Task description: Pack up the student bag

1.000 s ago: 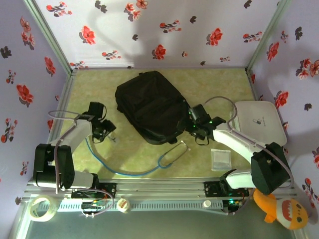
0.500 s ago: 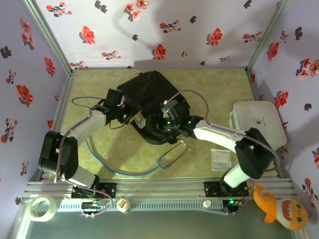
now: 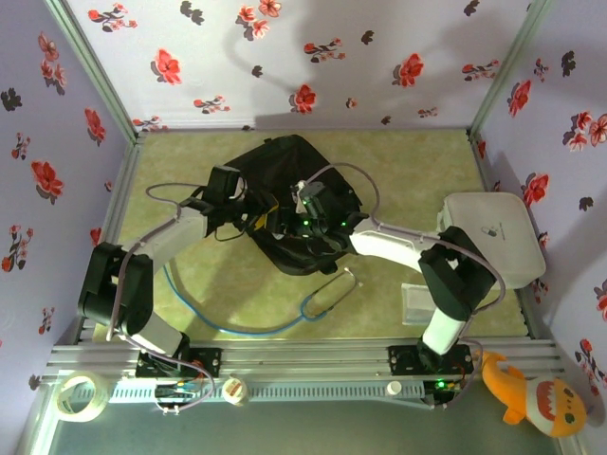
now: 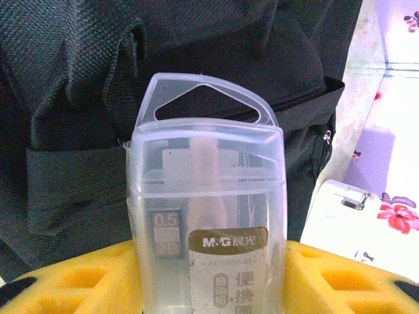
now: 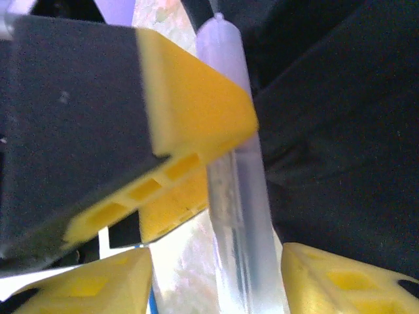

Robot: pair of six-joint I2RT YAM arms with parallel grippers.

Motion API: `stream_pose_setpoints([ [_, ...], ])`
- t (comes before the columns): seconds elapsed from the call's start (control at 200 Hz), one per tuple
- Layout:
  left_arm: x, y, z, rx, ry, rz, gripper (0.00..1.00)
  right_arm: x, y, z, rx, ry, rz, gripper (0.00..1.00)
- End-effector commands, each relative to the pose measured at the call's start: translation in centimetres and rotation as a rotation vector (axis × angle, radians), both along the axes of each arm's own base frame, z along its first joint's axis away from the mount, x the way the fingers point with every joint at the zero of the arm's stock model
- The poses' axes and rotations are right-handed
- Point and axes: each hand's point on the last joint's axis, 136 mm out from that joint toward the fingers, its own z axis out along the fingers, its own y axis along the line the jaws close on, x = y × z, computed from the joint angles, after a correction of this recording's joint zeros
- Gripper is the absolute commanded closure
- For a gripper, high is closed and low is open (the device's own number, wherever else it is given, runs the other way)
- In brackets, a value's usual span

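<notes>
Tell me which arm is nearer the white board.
Right arm: its elbow sits beside the white board; the left arm stretches from the opposite side to the student bag.

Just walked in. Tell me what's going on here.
Both arms meet over the black backpack on the table. The left gripper holds a clear plastic case of pencil leads between its fingers. The right gripper has its fingers on either side of the same case, with a gap on one side, so this looks like a handover. The case is not in the backpack yet.
</notes>
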Motion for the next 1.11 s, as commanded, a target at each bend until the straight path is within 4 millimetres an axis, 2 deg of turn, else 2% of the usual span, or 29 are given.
stream_pose_setpoints([
  [0.0, 0.8, -1.0, 1.3, -0.042, -0.025, -0.009, 0.48, 1.6, 0.8, 0.8, 0.014, -0.060, -0.016, 0.53],
  [0.1, 0.8, -1.0, 1.5, -0.046, -0.026, -0.007, 0.48, 2.0, 0.9, 0.7, 0.020, -0.068, -0.021, 0.63],
  [0.22, 1.0, -1.1, 2.2, -0.052, -0.042, -0.012, 0.47, 2.5, 1.0, 1.8, 0.056, -0.094, -0.019, 0.81],
  [0.31, 1.3, -1.0, 3.2, -0.054, -0.069, -0.015, 0.41, 2.6, 0.5, 2.1, 0.052, -0.102, -0.030, 0.88],
  [0.445, 2.4, 0.8, 4.7, -0.051, -0.118, 0.014, 0.27, 2.6, -1.0, 2.4, 0.040, -0.123, -0.050, 0.91],
  [0.575, 3.6, 4.0, 5.3, -0.011, -0.166, 0.065, 0.11, 2.6, -3.6, 2.3, 0.015, -0.132, -0.088, 0.92],
  [0.69, 3.9, 7.2, 3.4, 0.087, -0.147, 0.108, 0.14, 2.8, -6.1, 1.5, -0.027, -0.111, -0.127, 0.92],
  [0.775, 3.9, 8.3, 1.5, 0.130, -0.121, 0.104, 0.20, 2.8, -7.5, 0.7, -0.050, -0.074, -0.152, 0.92],
  [0.875, 4.2, 7.8, 0.1, 0.136, -0.112, 0.066, 0.25, 2.8, -8.8, -0.2, -0.066, -0.041, -0.177, 0.92],
  [0.925, 4.5, 7.2, 0.1, 0.130, -0.127, 0.037, 0.27, 2.8, -9.1, -0.3, -0.063, -0.031, -0.181, 0.92],
  [0.995, 4.9, 6.3, 0.7, 0.141, -0.160, -0.014, 0.32, 2.6, -9.2, -0.3, -0.058, -0.019, -0.178, 0.92],
  [1.1, 5.5, 4.7, 2.5, 0.211, -0.247, -0.124, 0.34, 2.5, -9.1, -0.3, -0.048, -0.004, -0.176, 0.92],
])
